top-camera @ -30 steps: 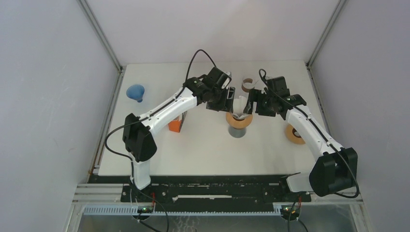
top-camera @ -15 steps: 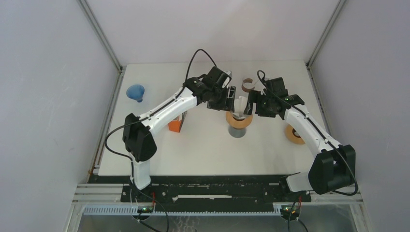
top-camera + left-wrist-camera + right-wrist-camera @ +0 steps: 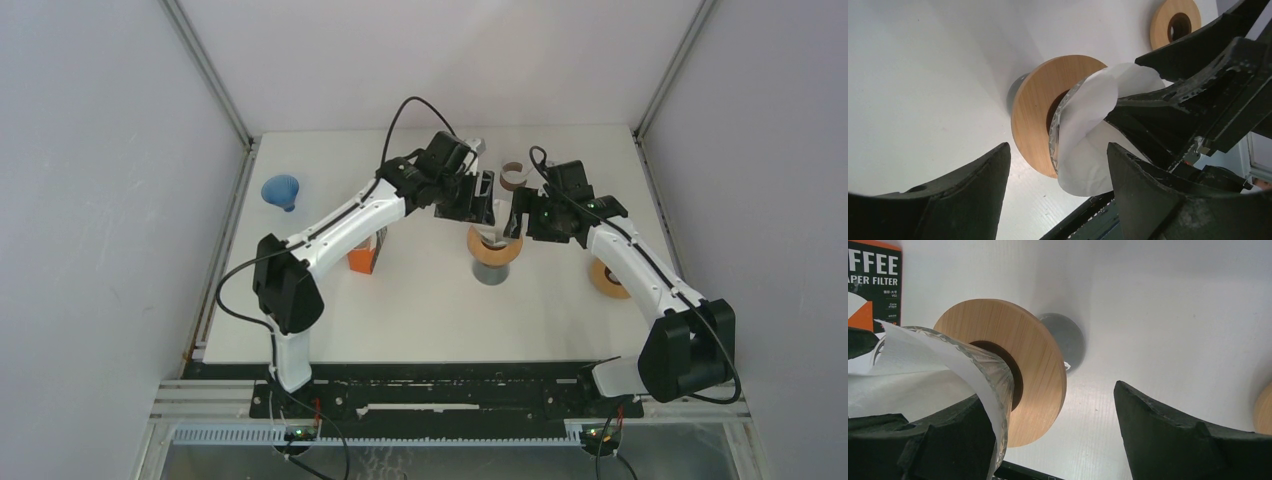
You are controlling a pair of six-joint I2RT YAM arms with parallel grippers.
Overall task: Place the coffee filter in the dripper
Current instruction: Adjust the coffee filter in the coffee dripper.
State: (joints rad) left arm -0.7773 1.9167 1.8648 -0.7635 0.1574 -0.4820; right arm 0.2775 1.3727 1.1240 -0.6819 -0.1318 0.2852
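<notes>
The left gripper [image 3: 1054, 152] has its jaws spread wide with nothing between them; it hangs above and just to the far left of the dripper [image 3: 1004, 385]. The right gripper [image 3: 1048, 395] is likewise wide apart and grips nothing, though in the left wrist view one of its black fingers lies against the coffee filter [image 3: 1093, 125] on the right side of the dripper's mouth. There is one filter, white paper, and it sits in the dripper's glass cone. Its long axis runs along the cone's, roughly upright in the top view, with the narrow end down inside and the open mouth up towards the two grippers. Its upper edge stands clear of the glass rim and bulges unevenly, so it does not lie flat against the wall all round. There is one dripper, ringed by a wooden collar [image 3: 1023, 355] and standing on a single grey cup [image 3: 1064, 340] near the middle of the table [image 3: 420, 310]. A second, loose wooden ring [image 3: 608, 278] lies flat, well apart to the right, which makes two wooden discs. Beyond these are one orange filter box [image 3: 366, 256] near the left arm, one blue funnel-shaped piece [image 3: 283, 190] at the far left, and one brown loop [image 3: 512, 177] behind the grippers.
</notes>
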